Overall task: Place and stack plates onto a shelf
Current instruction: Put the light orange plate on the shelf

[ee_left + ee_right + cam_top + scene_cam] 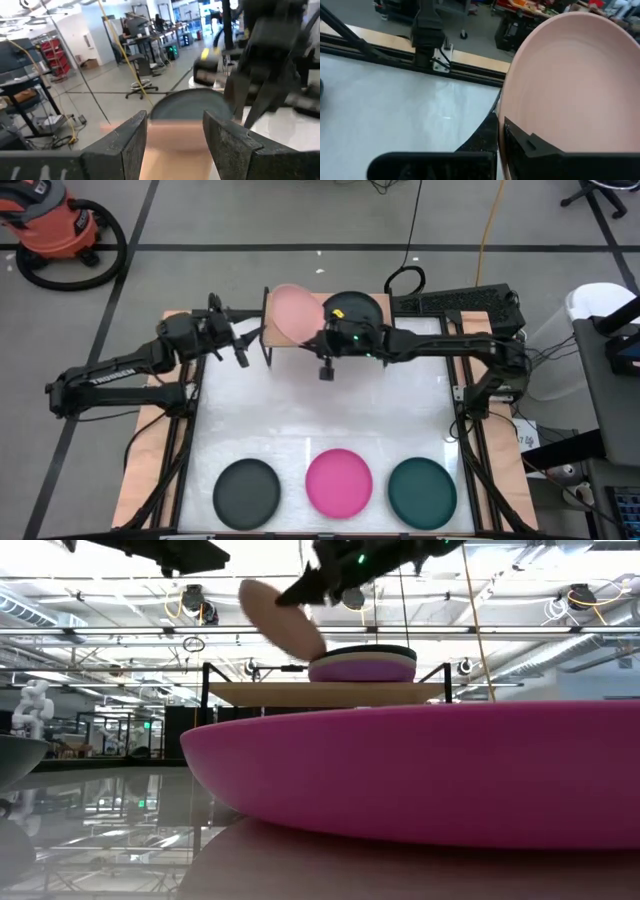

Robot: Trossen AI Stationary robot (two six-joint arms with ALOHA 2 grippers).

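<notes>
A salmon-pink plate (293, 311) (570, 75) hangs tilted over the left half of the shelf (272, 338) (330, 693), in my right gripper (320, 335) (300, 592), which is shut on it. On the shelf's right half rests a stack of plates (362, 664), purple at the bottom, beige above it and a black plate (353, 308) (192, 102) on top. My left gripper (240, 348) (175, 132) is open and holds nothing. It hovers just left of the shelf and points toward it. My right gripper pinches the salmon-pink plate by its rim (512, 112) on the side facing the stack. One finger (535, 145) lies on the plate's hollow upper face and the other is under it. The fingers come level from the table's right. The plate is lifted clear and tilted, its held edge lower.
Three plates lie in a row along the table's near edge: dark grey (247, 491), hot pink (338, 482) (420, 775) and dark teal (422, 492). The white tabletop (300, 420) between them and the shelf is bare. A keyboard (455, 302) lies to the right of the shelf.
</notes>
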